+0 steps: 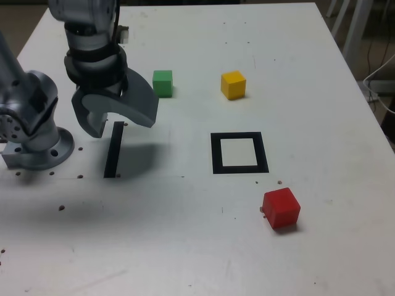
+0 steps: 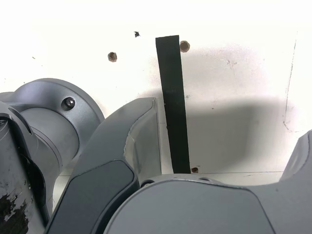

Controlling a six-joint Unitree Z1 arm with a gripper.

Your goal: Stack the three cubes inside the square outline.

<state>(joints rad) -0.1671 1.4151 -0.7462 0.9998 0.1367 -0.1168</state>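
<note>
Grey gripper upper left of exterior frame, fingers spread, empty, above straight black strip. Small green cube, yellow cube, red cube apart on white desk; black square outline at centre.

White table; furniture legs behind.

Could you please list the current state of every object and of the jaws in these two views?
gripper: jaws open, empty, hanging over the black strip.
green cube: on the table, outside the outline, unstacked.
yellow cube: on the table, outside the outline, unstacked.
red cube: on the table, outside the outline, unstacked.
square outline: nothing inside it.
</note>
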